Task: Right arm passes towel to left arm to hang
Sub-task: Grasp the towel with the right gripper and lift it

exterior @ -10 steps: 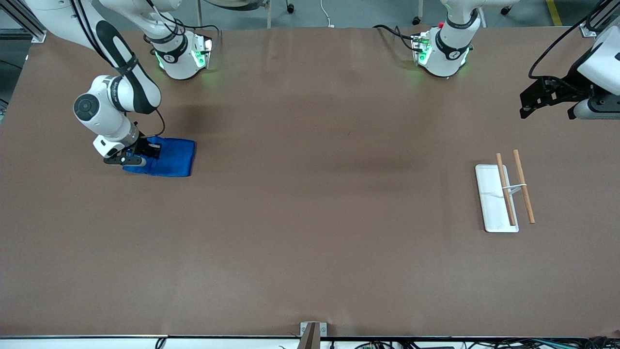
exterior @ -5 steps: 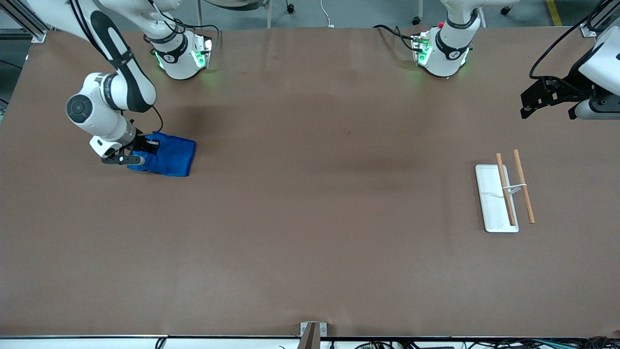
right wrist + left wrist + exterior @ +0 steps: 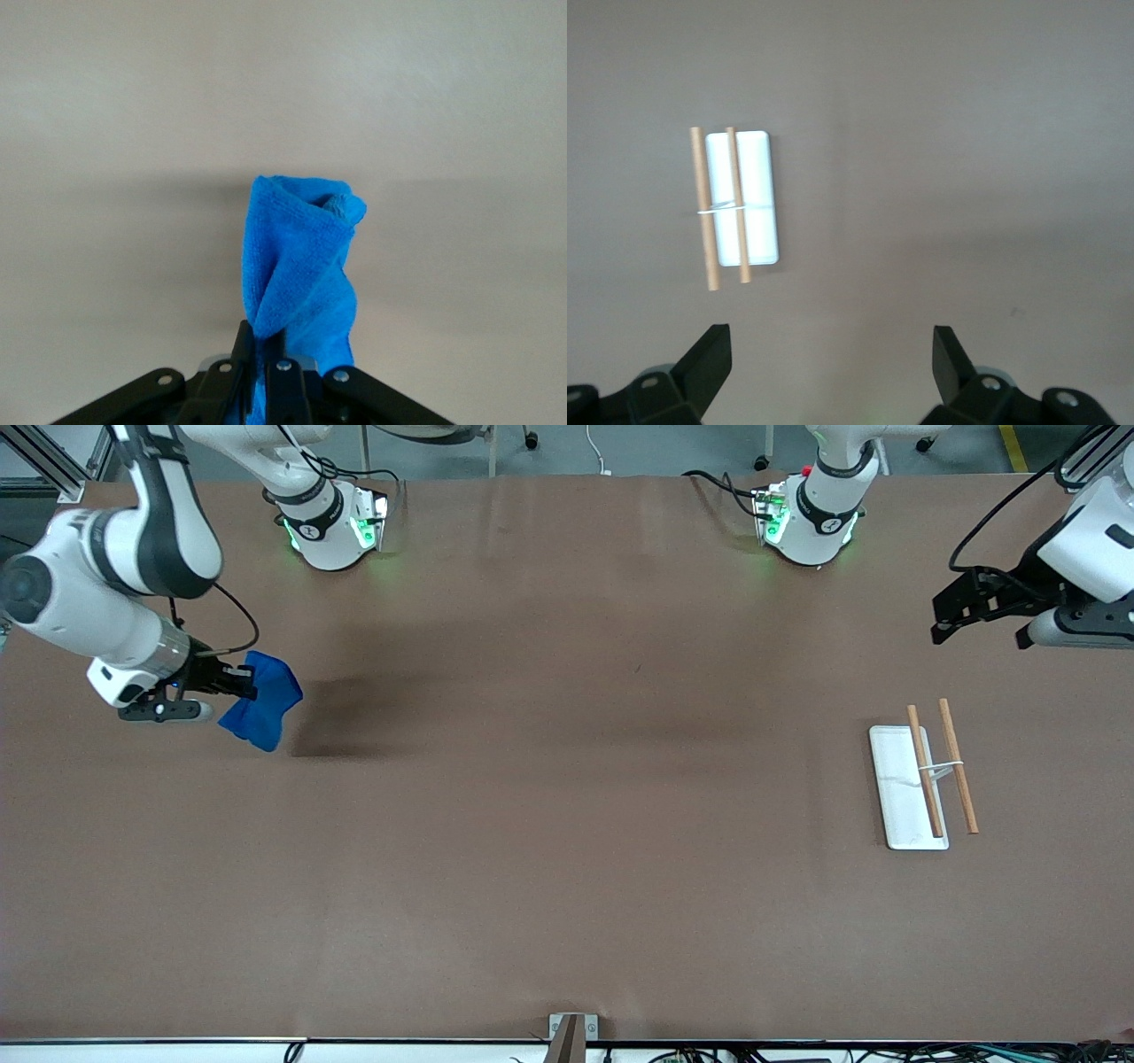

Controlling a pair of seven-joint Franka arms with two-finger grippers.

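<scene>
Towel (image 3: 261, 710): royal-blue cloth, bunched and hanging clear of the table (image 3: 567, 824), over the right arm's end; its shadow lies on the table beside it
Right end effector (image 3: 241, 688): fingers pinched together on the towel's upper edge
Left end effector (image 3: 946, 615): fingers spread wide, holding nothing, raised over the left arm's end; arm starting to move
Rack: white tray (image 3: 899, 786) with two wooden rods (image 3: 957, 778) above it, standing on the table at the left arm's end
</scene>
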